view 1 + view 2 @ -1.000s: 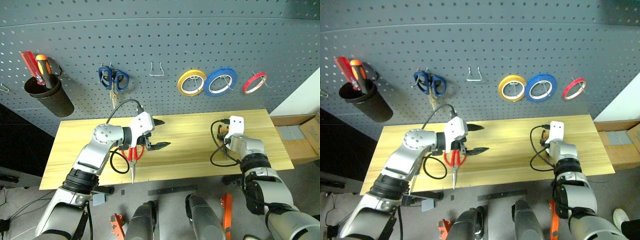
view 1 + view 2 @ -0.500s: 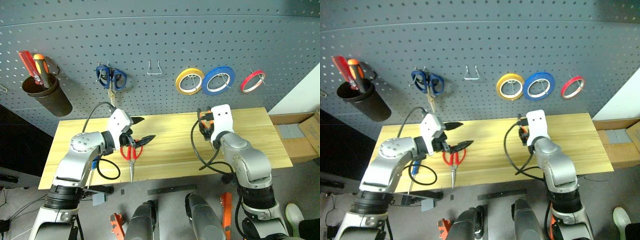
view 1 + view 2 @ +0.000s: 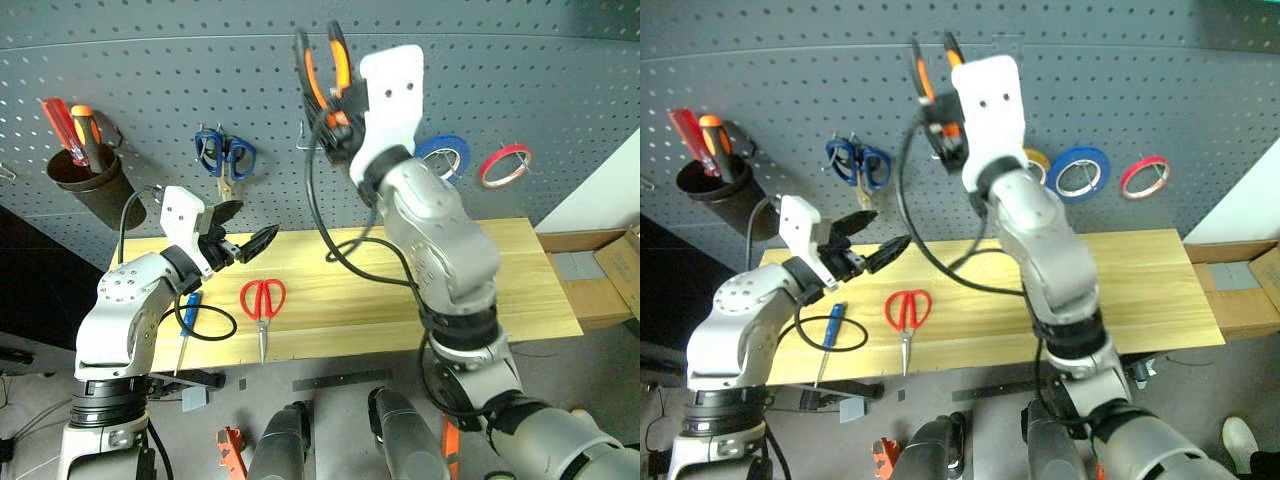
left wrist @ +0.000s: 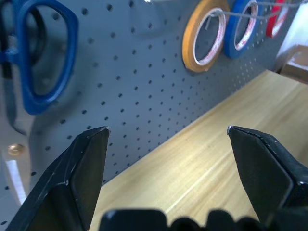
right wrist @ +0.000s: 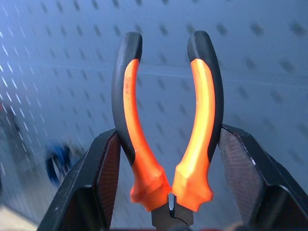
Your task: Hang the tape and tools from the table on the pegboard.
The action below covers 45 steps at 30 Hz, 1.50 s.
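Note:
My right gripper (image 3: 335,112) is raised in front of the pegboard (image 3: 150,80), shut on the orange-and-black pliers (image 3: 325,62), handles pointing up (image 5: 168,120). A bare wire hook (image 3: 303,140) sits just beside them. My left gripper (image 3: 252,222) hovers open and empty over the table's (image 3: 520,270) left part, fingers spread wide (image 4: 91,159). The red-handled scissors (image 3: 262,300) lie flat on the table, below and to the right of it. A slim blue-handled screwdriver (image 3: 187,318) lies near the left front edge. The red tape (image 3: 505,165) hangs on the pegboard at the right.
Blue-handled scissors (image 3: 225,155), a yellow roll (image 4: 204,33) and a blue roll (image 3: 447,152) hang on the pegboard. A dark cup (image 3: 88,188) with red and orange screwdrivers hangs at far left. A cardboard box (image 3: 600,270) stands past the table's right end.
My right arm swung up and left from the table's right side to the pegboard, carrying the pliers. My left gripper drew left and up, off the red scissors, still open.

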Available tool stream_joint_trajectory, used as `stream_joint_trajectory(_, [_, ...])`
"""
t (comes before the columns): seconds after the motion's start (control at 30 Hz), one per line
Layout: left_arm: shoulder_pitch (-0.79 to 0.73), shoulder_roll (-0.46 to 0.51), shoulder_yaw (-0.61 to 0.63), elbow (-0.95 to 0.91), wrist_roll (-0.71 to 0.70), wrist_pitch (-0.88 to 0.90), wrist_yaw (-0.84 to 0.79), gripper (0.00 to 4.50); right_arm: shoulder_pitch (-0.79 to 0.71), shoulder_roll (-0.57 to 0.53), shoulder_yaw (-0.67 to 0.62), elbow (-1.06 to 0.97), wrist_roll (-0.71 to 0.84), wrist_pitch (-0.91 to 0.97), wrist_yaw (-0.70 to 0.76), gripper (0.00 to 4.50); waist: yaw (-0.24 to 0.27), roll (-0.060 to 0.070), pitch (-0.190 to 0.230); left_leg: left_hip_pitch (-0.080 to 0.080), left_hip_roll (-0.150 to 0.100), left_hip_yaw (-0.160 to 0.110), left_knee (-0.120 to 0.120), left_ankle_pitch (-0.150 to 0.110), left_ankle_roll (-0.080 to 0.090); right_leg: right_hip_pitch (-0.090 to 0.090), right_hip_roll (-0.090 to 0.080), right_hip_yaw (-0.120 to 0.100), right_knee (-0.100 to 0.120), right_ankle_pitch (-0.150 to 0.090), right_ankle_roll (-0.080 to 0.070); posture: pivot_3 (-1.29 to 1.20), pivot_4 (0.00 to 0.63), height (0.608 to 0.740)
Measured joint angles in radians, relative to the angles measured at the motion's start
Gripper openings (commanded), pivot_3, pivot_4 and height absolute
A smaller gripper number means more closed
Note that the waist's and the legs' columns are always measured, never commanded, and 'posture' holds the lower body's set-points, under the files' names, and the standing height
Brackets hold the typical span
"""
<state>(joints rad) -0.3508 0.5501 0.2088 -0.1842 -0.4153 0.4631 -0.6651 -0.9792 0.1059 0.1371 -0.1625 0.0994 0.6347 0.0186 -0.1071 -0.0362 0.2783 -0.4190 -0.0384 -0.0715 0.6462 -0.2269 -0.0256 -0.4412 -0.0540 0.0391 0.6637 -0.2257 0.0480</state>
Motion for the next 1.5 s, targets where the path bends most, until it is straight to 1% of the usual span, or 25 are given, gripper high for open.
stream_joint_trajectory(0.1, [-0.023, -0.005, 0.0, -0.013, -0.017, 0.019, 0.026, 4.25, -0.07, 0.024, 0.0, 0.172, -0.009, -0.144, 0.003, 2.58, 0.002, 0.0, 0.0, 0.0, 0.0, 0.0, 0.0, 0.0, 0.0, -0.001, 0.0, 0.0, 0.0, 0.0, 0.0, -0.07, 0.214, 0.74])
stream_joint_trajectory(0.2, [-0.048, -0.007, -0.005, -0.022, -0.02, 0.029, 0.044, 4.25, -0.134, 0.022, 0.0, 0.32, -0.033, -0.31, 0.017, 2.58, 0.006, 0.0, 0.0, 0.0, 0.0, 0.0, 0.0, 0.0, 0.0, -0.001, 0.0, 0.0, 0.0, 0.0, 0.0, -0.06, 0.214, 0.74])
stream_joint_trajectory(0.33, [-0.073, -0.028, -0.019, -0.024, -0.02, 0.029, 0.05, 4.25, -0.171, 0.009, -0.003, 0.518, -0.058, -0.509, 0.024, 2.58, 0.012, 0.0, 0.0, 0.0, 0.0, 0.001, 0.0, 0.0, 0.0, 0.0, 0.0, 0.0, 0.0, 0.0, 0.0, -0.05, 0.215, 0.74])
stream_joint_trajectory(0.57, [-0.114, -0.044, -0.067, -0.019, -0.018, 0.024, 0.051, 4.25, -0.235, -0.027, -0.044, 0.834, -0.107, -0.796, 0.008, 2.58, 0.02, 0.0, 0.0, 0.0, 0.0, 0.001, -0.001, 0.0, -0.001, -0.001, 0.0, 0.0, 0.0, 0.0, 0.0, -0.03, 0.216, 0.74])
stream_joint_trajectory(0.7, [-0.148, -0.05, -0.085, -0.01, -0.015, 0.006, 0.048, 4.25, -0.277, -0.026, -0.056, 0.978, -0.119, -0.913, 0.0, 2.58, 0.019, 0.0, 0.0, 0.0, 0.0, 0.001, 0.0, 0.001, -0.001, -0.001, 0.001, 0.001, 0.002, 0.0, -0.001, -0.02, 0.221, 0.74])
stream_joint_trajectory(0.83, [-0.16, -0.06, -0.095, 0.003, -0.013, -0.008, 0.044, 4.25, -0.345, -0.026, -0.075, 1.113, -0.118, -0.975, -0.001, 2.58, 0.02, 0.0, 0.0, 0.002, 0.0, 0.0, -0.001, 0.006, -0.002, 0.0, 0.002, 0.0, 0.003, 0.004, -0.004, -0.01, 0.224, 0.74])
stream_joint_trajectory(0.97, [-0.16, -0.062, -0.096, 0.009, -0.008, -0.015, 0.043, 4.25, -0.368, -0.026, -0.097, 1.167, -0.117, -0.986, -0.01, 2.58, 0.024, 0.0, 0.0, 0.002, 0.0, -0.001, -0.001, 0.012, -0.001, 0.001, 0.002, -0.001, 0.002, 0.007, -0.003, -0.01, 0.227, 0.74])
stream_joint_trajectory(1.5, [-0.159, -0.062, -0.096, 0.026, 0.002, -0.036, 0.043, 4.25, -0.362, 0.019, -0.126, 1.152, -0.118, -1.0, -0.03, 2.58, 0.025, 0.0, 0.0, 0.001, -0.001, -0.001, -0.003, 0.013, 0.0, 0.0, 0.001, 0.0, 0.001, 0.008, -0.002, -0.01, 0.229, 0.74])
